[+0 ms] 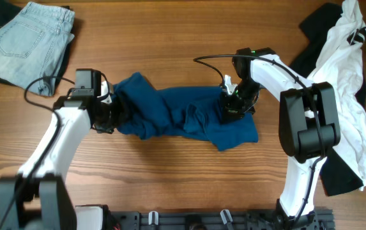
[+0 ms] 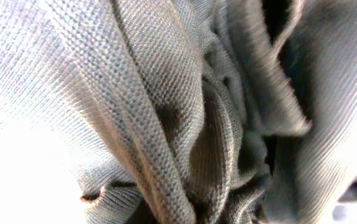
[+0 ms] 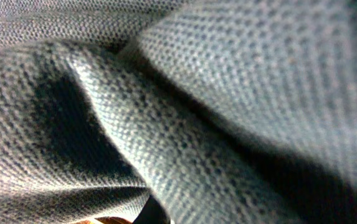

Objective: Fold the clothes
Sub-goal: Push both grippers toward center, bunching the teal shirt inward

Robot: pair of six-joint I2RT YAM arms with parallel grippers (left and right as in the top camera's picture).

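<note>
Fingers of both arms are pinched nearly closed and buried in cloth: the left fingers [image 1: 108, 114] grip the bunched left end of the teal-blue shirt [image 1: 170, 118], and the right fingers [image 1: 232, 105] are closed on a fold near its right end. Both wrist cameras show nothing but close, knitted fabric in deep creases, so how many layers each pair has caught cannot be told. From above, the shirt lies as a crumpled, sausage-shaped heap across the middle of the wooden tabletop [image 1: 170, 185], between the two arms, with one flatter corner spread at its lower right. It looks not yet laid flat, so the step in hand is probably opening it out before any fold. That would go best with both ends raised a little and drawn evenly apart, so the wrinkles drop out rather than twist, and with the cloth kept centred. Farther off, pale denim jeans [image 1: 26, 41] lie at the back left and a white garment [image 1: 349, 96] over black cloth at the right, both well apart from the shirt and best left undisturbed.
</note>
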